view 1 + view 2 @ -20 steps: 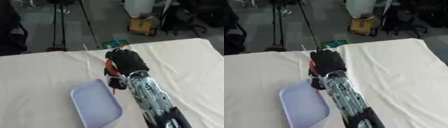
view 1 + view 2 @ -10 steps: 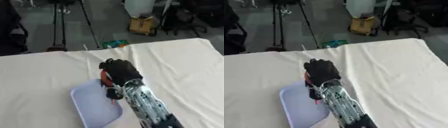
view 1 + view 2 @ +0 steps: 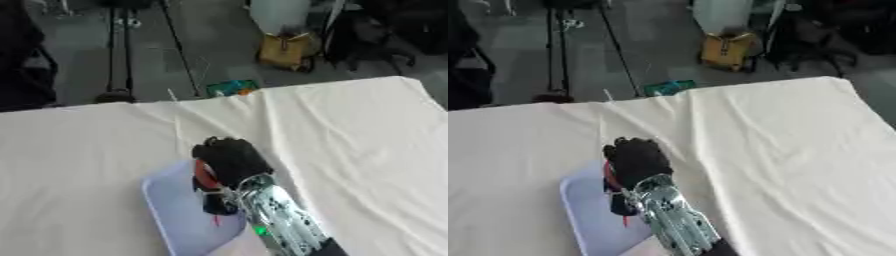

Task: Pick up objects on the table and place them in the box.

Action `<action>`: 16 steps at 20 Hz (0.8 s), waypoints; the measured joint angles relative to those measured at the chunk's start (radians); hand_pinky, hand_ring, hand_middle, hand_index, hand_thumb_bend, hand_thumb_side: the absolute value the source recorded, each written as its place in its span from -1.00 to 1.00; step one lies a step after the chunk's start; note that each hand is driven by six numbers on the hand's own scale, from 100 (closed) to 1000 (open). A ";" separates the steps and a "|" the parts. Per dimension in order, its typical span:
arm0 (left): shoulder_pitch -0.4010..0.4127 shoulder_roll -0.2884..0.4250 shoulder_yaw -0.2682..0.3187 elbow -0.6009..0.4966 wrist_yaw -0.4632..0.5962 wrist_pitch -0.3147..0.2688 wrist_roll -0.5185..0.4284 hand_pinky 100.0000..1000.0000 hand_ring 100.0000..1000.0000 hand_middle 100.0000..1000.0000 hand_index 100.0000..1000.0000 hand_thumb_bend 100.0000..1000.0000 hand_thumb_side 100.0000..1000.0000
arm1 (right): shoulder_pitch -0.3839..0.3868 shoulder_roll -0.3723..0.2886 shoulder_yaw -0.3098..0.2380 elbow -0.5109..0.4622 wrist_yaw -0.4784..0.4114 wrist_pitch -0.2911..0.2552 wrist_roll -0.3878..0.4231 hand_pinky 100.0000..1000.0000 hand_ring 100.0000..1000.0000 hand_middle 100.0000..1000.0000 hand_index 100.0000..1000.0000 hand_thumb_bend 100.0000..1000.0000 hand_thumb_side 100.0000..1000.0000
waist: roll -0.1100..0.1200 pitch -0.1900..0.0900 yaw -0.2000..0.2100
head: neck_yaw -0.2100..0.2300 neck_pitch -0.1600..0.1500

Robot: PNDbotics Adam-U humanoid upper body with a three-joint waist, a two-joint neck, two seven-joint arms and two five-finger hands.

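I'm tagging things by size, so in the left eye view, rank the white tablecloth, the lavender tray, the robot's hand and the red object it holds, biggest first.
1. White tablecloth
2. Lavender tray
3. Right hand, nearer the camera, so unsure against the tray
4. Red object, mostly hidden by the fingers

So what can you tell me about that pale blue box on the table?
The box is a shallow, pale lavender-blue tray with rounded corners and a low rim, plastic by its look. It lies flat and askew on the white cloth near the table's front edge, its near end cut off by the picture. The robot hand, black, hangs over its far right corner, fingers curled round something red. Whether anything lies inside cannot be told.
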 measured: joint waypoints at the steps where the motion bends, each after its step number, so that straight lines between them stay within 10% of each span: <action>1: 0.000 0.000 0.000 0.000 0.000 0.000 0.000 0.38 0.59 0.70 0.50 -1.00 0.81 | 0.003 0.000 0.003 0.007 -0.002 -0.001 -0.001 -0.29 -0.24 0.17 0.68 -1.00 -0.50 | 0.000 0.000 0.002 | 0.000 0.000; 9: -0.001 0.000 0.000 0.000 -0.001 0.000 0.006 0.38 0.59 0.71 0.50 -1.00 0.83 | 0.005 0.002 0.019 0.032 -0.041 -0.029 -0.005 -0.17 -0.16 0.25 0.74 -1.00 0.03 | 0.000 0.000 0.005 | -0.001 0.000; 10: -0.001 0.000 0.000 0.000 -0.001 0.000 0.007 0.38 0.59 0.71 0.50 -1.00 0.83 | 0.005 0.002 0.020 0.033 -0.048 -0.034 -0.004 -0.10 -0.09 0.30 0.78 -1.00 0.58 | -0.001 0.000 0.005 | -0.002 0.000; 16: -0.001 0.000 0.000 0.000 -0.001 0.000 0.008 0.38 0.59 0.71 0.50 -1.00 0.82 | 0.004 0.003 0.026 0.037 -0.096 -0.089 0.014 0.14 0.18 0.46 0.91 -0.70 0.98 | -0.001 0.000 0.005 | -0.002 0.000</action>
